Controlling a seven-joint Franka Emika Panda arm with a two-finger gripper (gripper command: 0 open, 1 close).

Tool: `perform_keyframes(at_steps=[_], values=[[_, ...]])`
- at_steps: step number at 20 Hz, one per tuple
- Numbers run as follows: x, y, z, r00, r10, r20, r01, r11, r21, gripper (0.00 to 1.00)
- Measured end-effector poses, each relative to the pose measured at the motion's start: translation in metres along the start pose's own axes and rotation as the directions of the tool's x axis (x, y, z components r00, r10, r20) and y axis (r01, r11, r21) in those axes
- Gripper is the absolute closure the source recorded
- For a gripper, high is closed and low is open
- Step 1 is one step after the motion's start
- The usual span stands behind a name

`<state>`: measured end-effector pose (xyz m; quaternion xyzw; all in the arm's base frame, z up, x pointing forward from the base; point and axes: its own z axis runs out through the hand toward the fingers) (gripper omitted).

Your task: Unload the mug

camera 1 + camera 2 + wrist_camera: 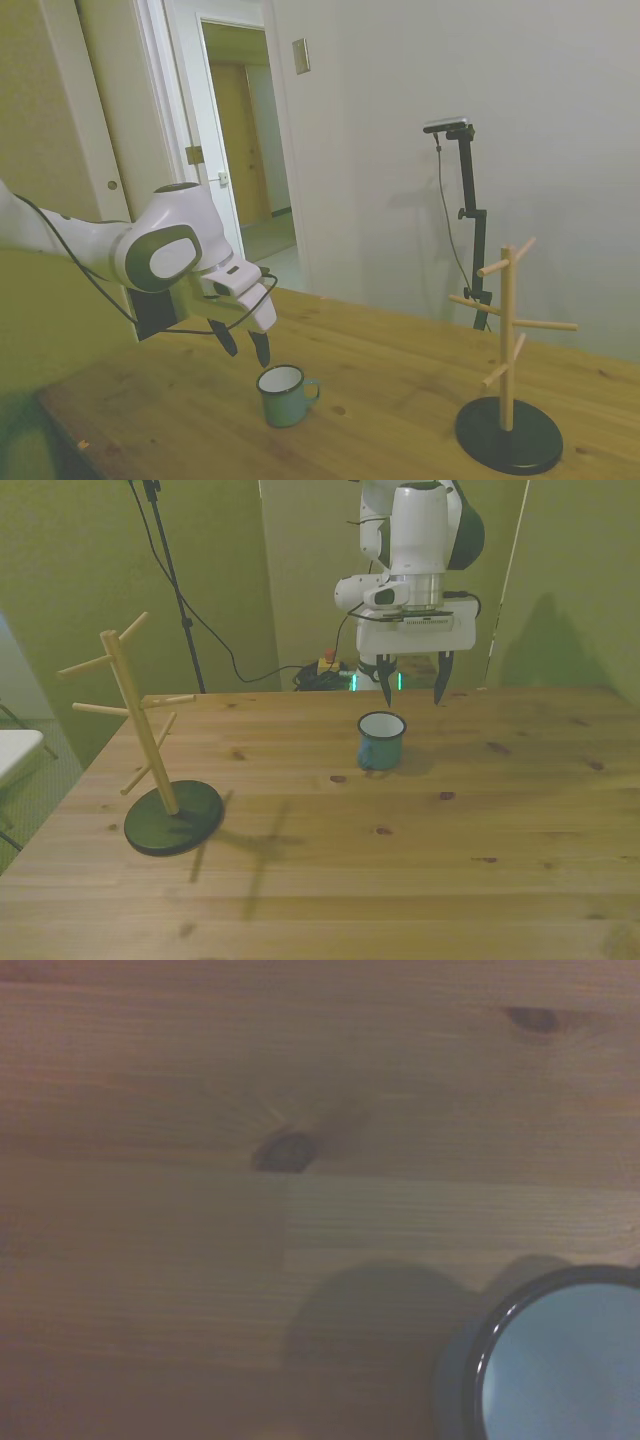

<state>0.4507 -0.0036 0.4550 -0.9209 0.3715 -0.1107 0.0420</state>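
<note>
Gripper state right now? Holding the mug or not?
Gripper: open, holding nothing, hanging just above the mug, which stands upright on the table.

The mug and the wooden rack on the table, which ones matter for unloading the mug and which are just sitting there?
Part of the job:
mug, upright on the table
gripper, open, above the mug and not touching it
mug rack, its pegs bare

Just there:
open door in the side view
</note>
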Motion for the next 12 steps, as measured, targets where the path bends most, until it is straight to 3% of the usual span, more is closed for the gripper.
perform_keyframes(at_steps=[12], values=[[-0.076, 0.025, -0.01, 0.993, -0.1, 0.061, 0.104, 0.993, -0.052, 0.0]])
